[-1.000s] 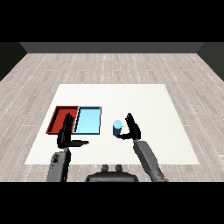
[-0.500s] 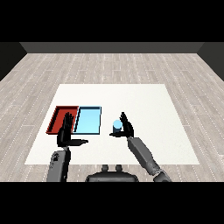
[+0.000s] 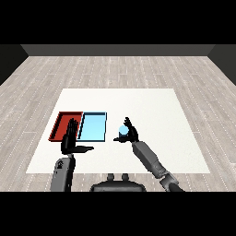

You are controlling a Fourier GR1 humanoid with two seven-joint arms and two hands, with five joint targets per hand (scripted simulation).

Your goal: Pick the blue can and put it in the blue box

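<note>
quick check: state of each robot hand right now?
Left robot hand: open, fingers straight, holding nothing.
Right robot hand: open at the blue can, beside the light blue tray.

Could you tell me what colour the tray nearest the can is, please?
Light blue tray, beside the can; head view.

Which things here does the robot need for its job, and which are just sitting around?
Needed for the job:
- blue can
- light blue tray
- right hand, open at the can

Just sitting around:
- red tray
- left hand, open, holding nothing
</note>
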